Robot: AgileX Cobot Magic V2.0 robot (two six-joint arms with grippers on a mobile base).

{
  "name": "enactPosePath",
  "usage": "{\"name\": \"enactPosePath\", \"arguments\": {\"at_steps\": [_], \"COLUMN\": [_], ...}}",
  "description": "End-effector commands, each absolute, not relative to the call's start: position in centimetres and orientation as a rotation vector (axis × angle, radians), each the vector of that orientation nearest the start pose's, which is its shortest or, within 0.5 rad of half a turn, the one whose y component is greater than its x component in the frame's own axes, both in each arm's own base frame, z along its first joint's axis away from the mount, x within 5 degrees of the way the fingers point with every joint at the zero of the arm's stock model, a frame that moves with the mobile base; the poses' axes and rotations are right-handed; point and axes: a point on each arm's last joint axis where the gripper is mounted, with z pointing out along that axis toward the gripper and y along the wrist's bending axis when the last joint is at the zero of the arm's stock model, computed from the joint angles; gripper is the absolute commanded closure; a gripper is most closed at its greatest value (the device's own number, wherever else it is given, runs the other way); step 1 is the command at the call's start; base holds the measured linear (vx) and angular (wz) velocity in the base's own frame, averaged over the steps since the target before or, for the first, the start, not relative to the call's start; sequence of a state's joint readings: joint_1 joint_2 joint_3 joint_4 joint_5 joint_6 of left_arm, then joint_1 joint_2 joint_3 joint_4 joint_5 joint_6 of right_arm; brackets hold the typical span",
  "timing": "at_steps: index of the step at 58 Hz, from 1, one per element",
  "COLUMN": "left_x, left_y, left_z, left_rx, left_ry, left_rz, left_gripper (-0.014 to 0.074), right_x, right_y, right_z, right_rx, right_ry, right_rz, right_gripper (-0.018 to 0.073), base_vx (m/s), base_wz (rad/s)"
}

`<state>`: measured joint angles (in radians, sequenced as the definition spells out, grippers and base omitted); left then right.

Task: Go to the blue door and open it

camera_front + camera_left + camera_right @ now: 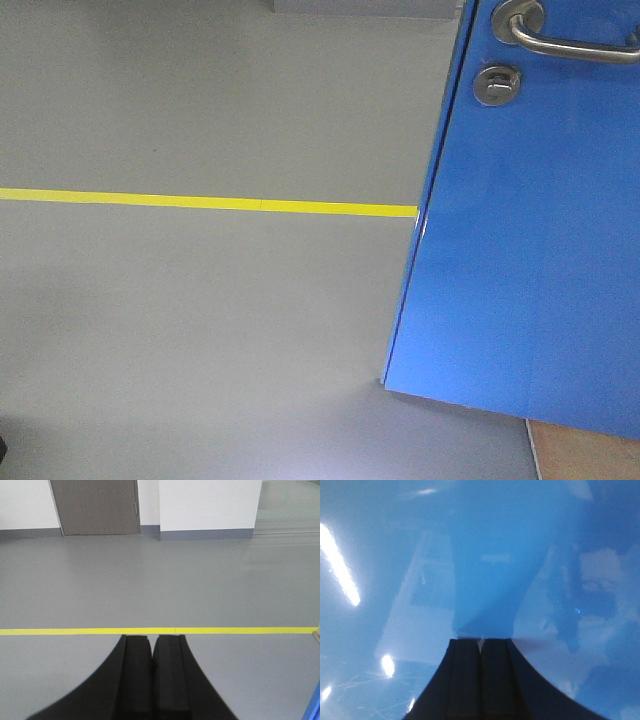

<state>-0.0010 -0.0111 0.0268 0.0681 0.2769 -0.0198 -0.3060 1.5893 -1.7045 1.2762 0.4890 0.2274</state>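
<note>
The tall, glossy bright blue door (520, 250) with its silver lever handle (560, 40) fills the front view's right side, already swung ajar, its free edge meeting the yellow floor line (200, 202). The right gripper (481, 645), fingers pressed together and empty, sits against the panel (apparently pushing). The left gripper (152, 642) is likewise closed, over bare grey floor (150, 580). Further swing seems left. No containers show.

grey floor (200, 580) crossed by a yellow tape line (160, 630). white walls (210, 502) with grey skirting. brown-grey door (95, 505) at far left.
</note>
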Motion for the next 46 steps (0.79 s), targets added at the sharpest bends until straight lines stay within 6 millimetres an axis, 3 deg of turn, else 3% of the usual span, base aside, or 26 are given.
{"name": "enactPosePath", "arguments": {"at_steps": [1,12,24,35,46], "left_x": [5.4,5.4,5.4,5.4,5.4], "left_y": [0.1,0.1,0.1,0.1,0.1], "left_z": [19.7,19.7,19.7,19.7,19.7], "left_rx": [0.029,0.029,0.029,0.029,0.029], "left_ry": [1.65,1.65,1.65,1.65,1.65], "left_rz": [0.033,0.033,0.033,0.033,0.033], "left_gripper": [0.0524,0.0524,0.0524,0.0524,0.0524], "right_x": [34.6,34.2,31.3,26.4,19.3], "right_y": [-7.0,-6.9,-6.1,-4.7,-3.0], "right_z": [50.6,50.9,52.3,52.5,49.5], "right_rx": [0.957,0.934,0.734,0.626,0.614], "right_ry": [1.247,1.258,1.398,1.45,1.486], "right_rz": [1.262,1.228,0.865,0.652,0.581], "right_gripper": [0.0559,0.0559,0.0559,0.0559,0.0559], "base_vx": [0.0,0.0,0.0,0.0,0.0], "base_wz": [0.0,0.0,0.0,0.0,0.0]}}
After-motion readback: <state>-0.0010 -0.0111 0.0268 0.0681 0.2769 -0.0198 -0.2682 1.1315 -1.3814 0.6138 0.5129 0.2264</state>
